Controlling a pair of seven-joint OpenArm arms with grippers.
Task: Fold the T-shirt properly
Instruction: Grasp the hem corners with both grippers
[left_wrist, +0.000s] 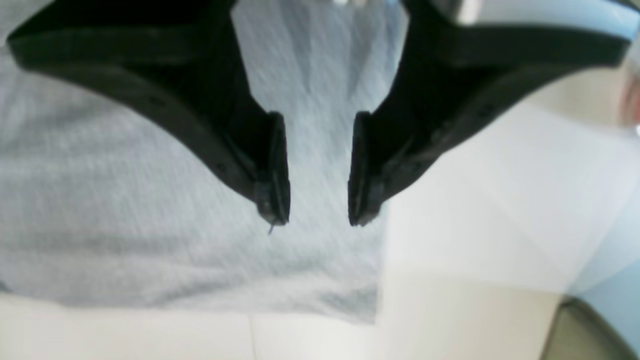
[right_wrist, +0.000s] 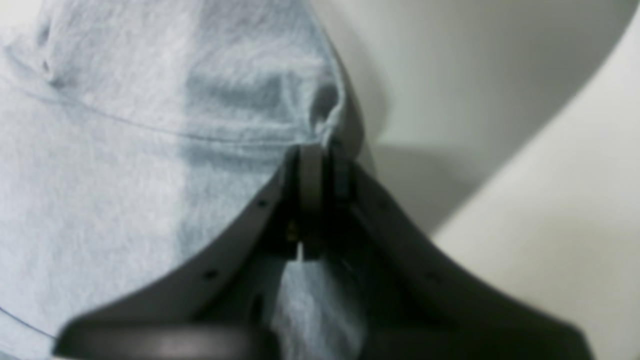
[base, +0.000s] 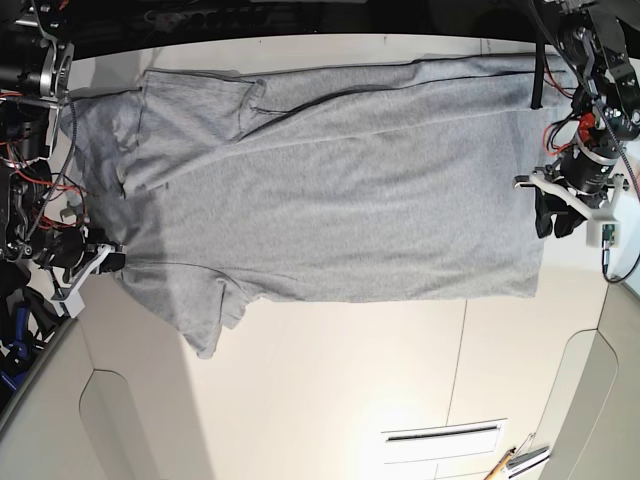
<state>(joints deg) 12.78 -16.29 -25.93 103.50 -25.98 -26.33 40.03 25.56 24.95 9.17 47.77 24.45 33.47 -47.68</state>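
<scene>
The heather-grey T-shirt (base: 340, 190) lies spread flat on the white table, plain side up, neck and sleeves toward the left of the base view and hem toward the right. My left gripper (left_wrist: 318, 220) is open and empty, hovering over the shirt (left_wrist: 125, 200) near its hem corner; it also shows in the base view (base: 555, 215). My right gripper (right_wrist: 320, 150) is shut on a fold of shirt fabric (right_wrist: 125, 150) at the shoulder and sleeve edge; in the base view it (base: 112, 262) is at the shirt's left side. No lettering shows.
The white table (base: 330, 380) has seams and curved cutouts toward the bottom of the base view. A slotted panel (base: 440, 433) and small tools (base: 515, 462) lie at bottom right. Arm bodies and cables stand at both sides (base: 30, 150).
</scene>
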